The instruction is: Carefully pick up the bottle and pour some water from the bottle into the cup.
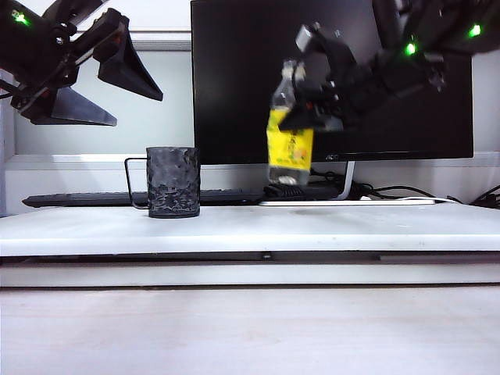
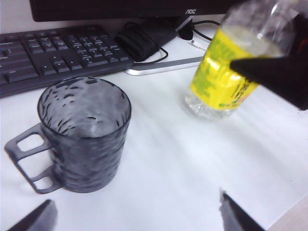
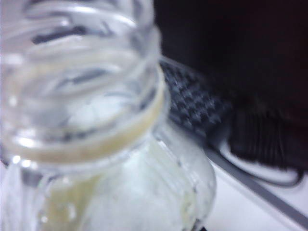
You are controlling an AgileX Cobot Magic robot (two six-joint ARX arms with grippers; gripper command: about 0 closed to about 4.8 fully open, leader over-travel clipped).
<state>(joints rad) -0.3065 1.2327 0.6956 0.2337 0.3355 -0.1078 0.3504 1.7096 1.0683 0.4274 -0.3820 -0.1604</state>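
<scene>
Bottle [image 1: 289, 133]: small clear plastic with a yellow label, no cap, lifted clear of the white tabletop [image 1: 328, 223] and leaning slightly, in front of the dark monitor [image 1: 234, 78].
Right pincer [image 1: 312, 109]: closed around the bottle at its upper label and shoulder, pinching it from the side.
Left pincer [image 1: 101, 82]: jaws spread wide, empty, hanging high above and to the left of the cup.
Cup [image 1: 173, 181]: dark dimpled cylinder with a flat, angular plastic handle, upright on the tabletop, well apart from the bottle; the inside looks dry.
Water [image 2: 204, 107]: a low clear layer in the bottle's base, as far as can be told.
Handling, as a judgement: thin plastic is light and soft, so a hard squeeze could dent it and push water out of the open neck; the smooth label may slip.
Where to hold: mid-body on the label, neck left free for tipping.
Background: keyboard [image 1: 86, 199] behind the cup.
</scene>
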